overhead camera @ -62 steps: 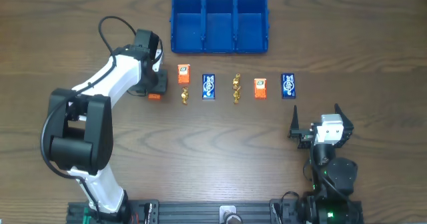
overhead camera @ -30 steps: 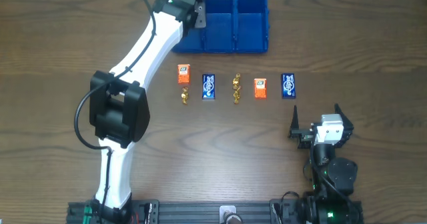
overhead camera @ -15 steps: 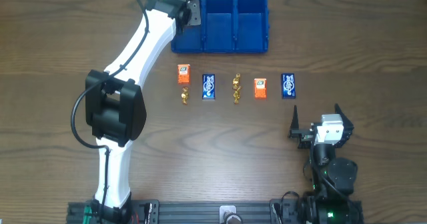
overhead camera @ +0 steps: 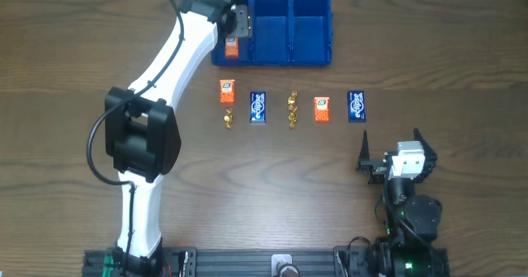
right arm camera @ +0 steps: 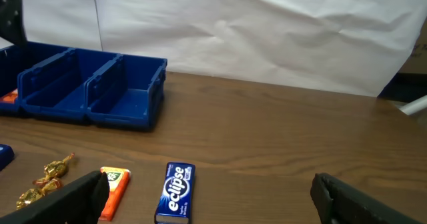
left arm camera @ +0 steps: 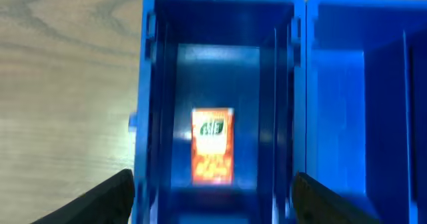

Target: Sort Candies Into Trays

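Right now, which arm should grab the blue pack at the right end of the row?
The right arm. Its open jaws sit near the blue pack, straight ahead of them. The left arm is far away, up over the left bin of the blue tray.

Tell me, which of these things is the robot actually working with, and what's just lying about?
For the job: blue three-compartment tray; orange candy box in its leftmost compartment; two orange boxes, two blue gum packs and gold-wrapped candies on the table; left hand.
Just lying about: white sheet behind the table; right hand, unused.
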